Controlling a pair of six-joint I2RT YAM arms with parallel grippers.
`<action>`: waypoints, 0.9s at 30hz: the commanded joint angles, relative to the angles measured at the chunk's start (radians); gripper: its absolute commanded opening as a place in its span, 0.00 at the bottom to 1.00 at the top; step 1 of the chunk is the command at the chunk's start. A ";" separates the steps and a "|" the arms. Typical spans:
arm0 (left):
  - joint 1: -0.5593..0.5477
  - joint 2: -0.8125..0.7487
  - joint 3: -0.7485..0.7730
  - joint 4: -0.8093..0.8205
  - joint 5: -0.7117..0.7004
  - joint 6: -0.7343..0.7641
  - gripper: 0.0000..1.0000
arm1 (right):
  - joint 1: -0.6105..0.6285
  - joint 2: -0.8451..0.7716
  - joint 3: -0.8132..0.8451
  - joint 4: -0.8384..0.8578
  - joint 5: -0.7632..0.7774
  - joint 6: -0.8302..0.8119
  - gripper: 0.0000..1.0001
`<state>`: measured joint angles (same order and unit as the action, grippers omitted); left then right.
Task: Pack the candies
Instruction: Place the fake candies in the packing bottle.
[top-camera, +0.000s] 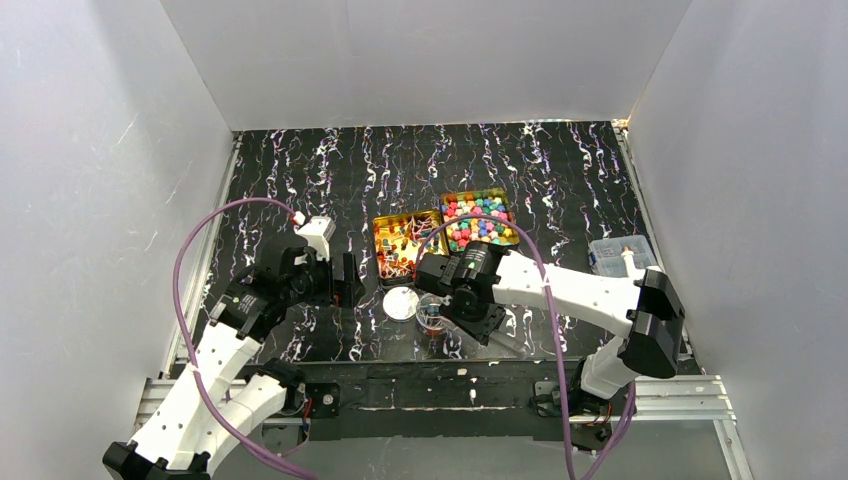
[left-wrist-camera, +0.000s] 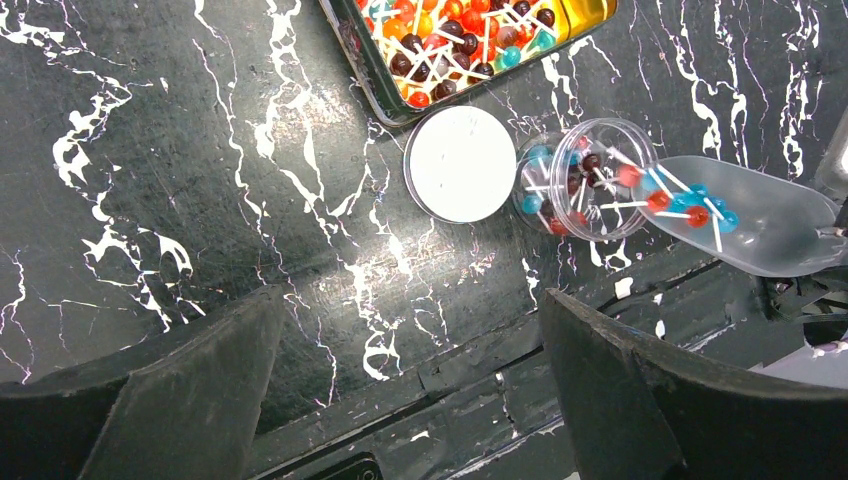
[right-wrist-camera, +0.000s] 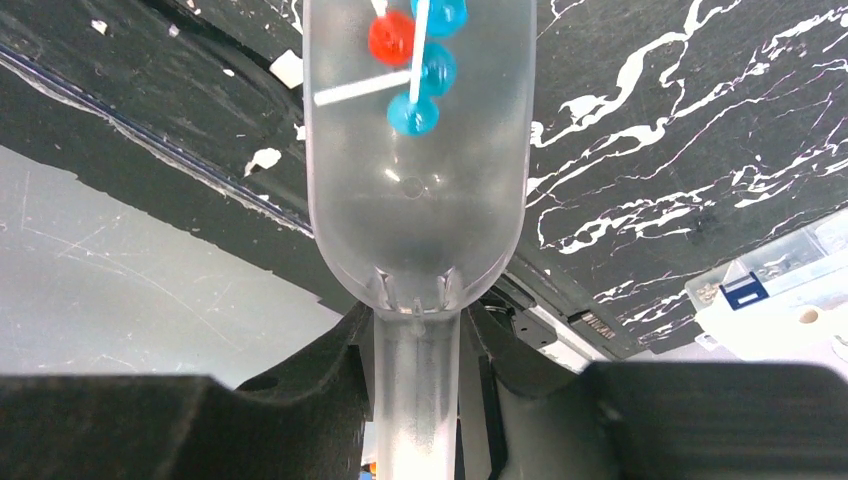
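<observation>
Tipping looks to be the step in hand; the right gripper (right-wrist-camera: 415, 345) is clenched on the handle of a clear scoop (right-wrist-camera: 415, 210), so nothing needs re-gripping.

A few candies (right-wrist-camera: 412, 75) are sat at the far end of the bowl, away from the fingers. Just past that lip a clear jar (left-wrist-camera: 585, 180) is met, already partly filled.

The handle is probably best raised slowly, with the lip held over the jar mouth; the sticks could easily get snagged on the rim and flicked out onto the table.

The left gripper (left-wrist-camera: 410, 310) is spread wide with nothing held. A white lid (left-wrist-camera: 460, 163) is parked ahead of its fingertips, touching the jar or very nearly, and a gold tin (left-wrist-camera: 585, 12) with more candies is found beyond that.

Looks-wise, little glossy balls in red and blue are seen on thin white sticks, with darker and orange ones mixed in over in the tin; they're light and tangly, so clumping should be expected.
</observation>
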<state>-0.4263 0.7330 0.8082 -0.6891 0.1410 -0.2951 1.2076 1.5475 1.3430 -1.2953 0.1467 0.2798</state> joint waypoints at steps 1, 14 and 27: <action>0.003 -0.014 -0.002 -0.021 -0.014 0.011 0.98 | 0.007 0.017 0.055 -0.075 -0.014 -0.019 0.01; 0.003 -0.012 -0.003 -0.023 -0.009 0.009 0.99 | 0.006 0.043 0.114 -0.125 -0.026 -0.053 0.02; 0.003 0.004 -0.004 -0.015 0.044 0.012 0.99 | 0.004 0.090 0.217 -0.110 0.013 -0.079 0.01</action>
<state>-0.4263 0.7322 0.8082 -0.6895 0.1474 -0.2951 1.2076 1.6260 1.5028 -1.3960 0.1329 0.2272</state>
